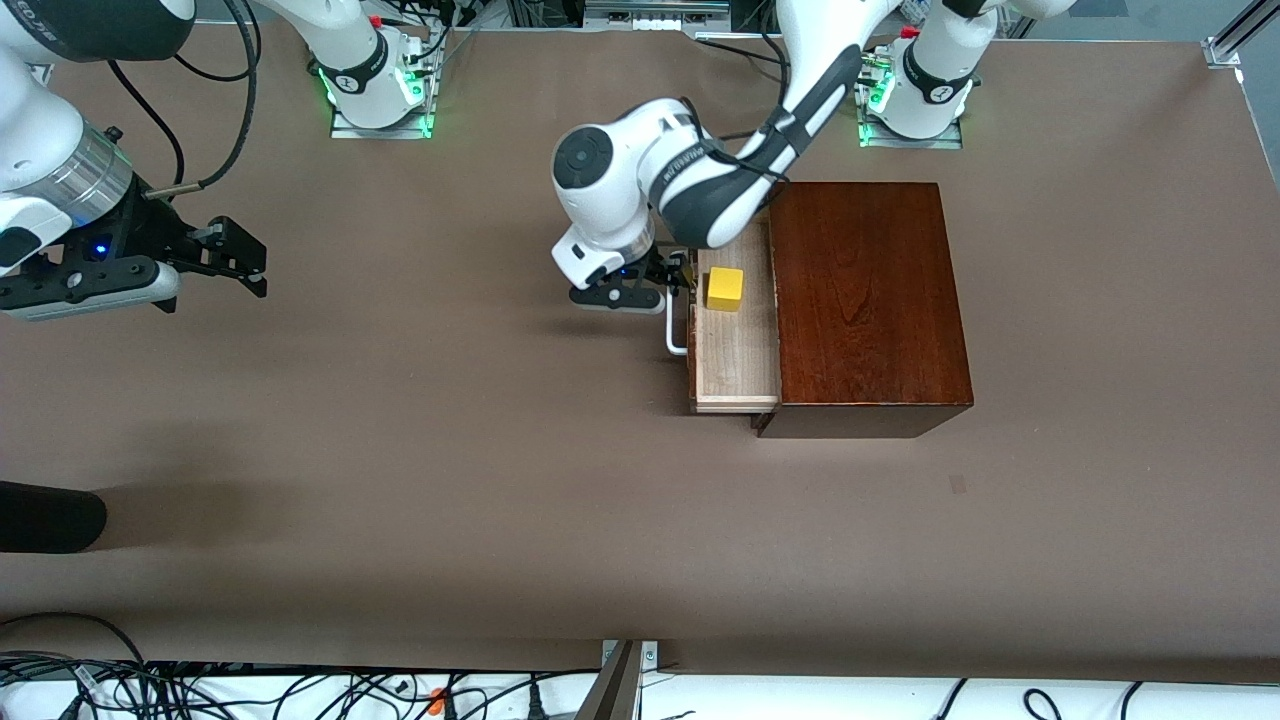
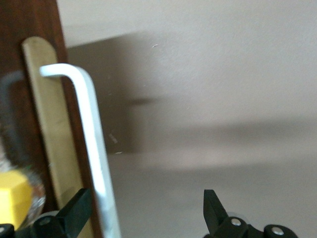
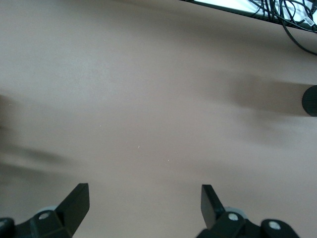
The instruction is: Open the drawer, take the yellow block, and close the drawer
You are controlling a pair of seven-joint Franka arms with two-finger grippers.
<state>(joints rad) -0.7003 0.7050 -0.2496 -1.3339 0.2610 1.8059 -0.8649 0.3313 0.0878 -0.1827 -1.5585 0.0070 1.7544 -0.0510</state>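
The dark-wood box [image 1: 865, 290] stands toward the left arm's end of the table. Its drawer [image 1: 735, 350] is pulled partly out, pale interior showing. The yellow block [image 1: 725, 289] sits inside the drawer near the middle of its length. My left gripper [image 1: 678, 277] is open at the drawer front, by the white handle [image 1: 676, 340]. In the left wrist view the handle [image 2: 96, 148] runs between the spread fingers, close to one fingertip [image 2: 79, 206], and an edge of the yellow block [image 2: 11, 198] shows. My right gripper [image 1: 245, 265] is open and empty, waiting over bare table [image 3: 143, 198].
A black rounded object [image 1: 50, 515] lies at the right arm's end of the table, nearer to the front camera; it also shows in the right wrist view [image 3: 311, 100]. Cables [image 1: 200, 690] run along the table's near edge. The brown table top [image 1: 450, 450] spreads wide between the box and that end.
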